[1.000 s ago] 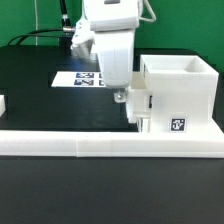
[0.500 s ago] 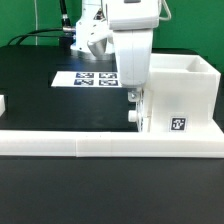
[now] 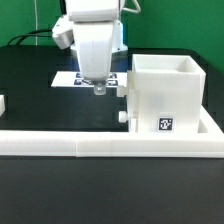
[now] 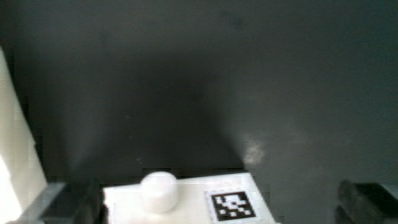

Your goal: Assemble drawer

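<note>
The white drawer casing (image 3: 167,97) stands upright at the exterior view's right, against the long low wall, with a square tag on its front. A small tray sits inside it; two round knobs (image 3: 122,117), one above the other, stick out of the side facing the exterior view's left. My gripper (image 3: 100,88) hangs open and empty a little above and to the left of the upper knob, touching nothing. In the wrist view a knob (image 4: 157,190) and a tagged white tray face (image 4: 233,205) lie between the wide-apart dark fingers (image 4: 71,202) of the gripper (image 4: 222,208).
The long low white L-shaped wall (image 3: 90,143) runs along the front and turns back behind the casing. The marker board (image 3: 65,78) lies flat on the black table behind the gripper. A small white part (image 3: 3,103) shows at the left edge.
The gripper moved away from the casing's side, up and to the exterior view's left. The tray now sits deeper in the casing, which has shifted slightly left.
</note>
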Robot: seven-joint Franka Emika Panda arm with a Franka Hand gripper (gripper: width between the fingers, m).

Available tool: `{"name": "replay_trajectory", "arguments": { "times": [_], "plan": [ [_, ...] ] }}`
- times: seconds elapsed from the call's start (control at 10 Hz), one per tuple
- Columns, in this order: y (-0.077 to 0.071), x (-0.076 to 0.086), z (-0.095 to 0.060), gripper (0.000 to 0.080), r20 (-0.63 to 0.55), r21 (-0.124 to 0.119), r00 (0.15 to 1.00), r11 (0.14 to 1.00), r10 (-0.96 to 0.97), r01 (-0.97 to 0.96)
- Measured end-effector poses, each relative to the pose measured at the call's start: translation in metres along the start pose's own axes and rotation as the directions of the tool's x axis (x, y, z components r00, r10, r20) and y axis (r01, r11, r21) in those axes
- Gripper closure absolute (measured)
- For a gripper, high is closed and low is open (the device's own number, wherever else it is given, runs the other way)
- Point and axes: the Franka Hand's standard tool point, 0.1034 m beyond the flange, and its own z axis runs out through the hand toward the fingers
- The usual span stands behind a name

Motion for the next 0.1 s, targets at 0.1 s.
{"name": "replay_trajectory", "arguments": {
  "times": [0.1],
  "plan": [
    [-0.0003,0.0002,0.0010,0.0151,-0.001,0.002,1.000,1.000,0.000,0.000]
  ]
}}
